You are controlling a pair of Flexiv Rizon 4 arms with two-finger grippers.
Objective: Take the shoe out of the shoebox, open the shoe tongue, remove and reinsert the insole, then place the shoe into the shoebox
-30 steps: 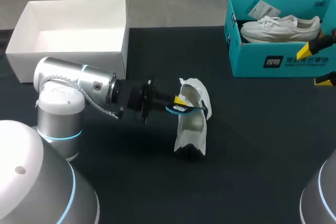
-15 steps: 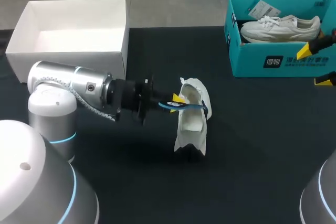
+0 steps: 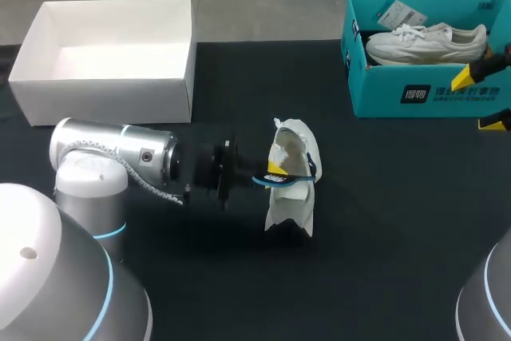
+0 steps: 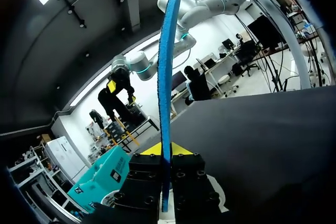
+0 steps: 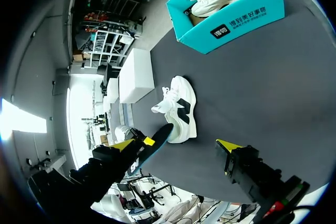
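Insole step: left claw (image 4: 161,151) clamps blue insole (image 4: 167,77), shoe (image 3: 291,193) just ahead of it; right claw (image 3: 481,100) spread, empty. Next prob. needs it slid in flat.

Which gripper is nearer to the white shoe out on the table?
Left. The left gripper is at the opening of the shoe, shut on the blue insole. The right gripper hangs open far off, by the teal shoebox.
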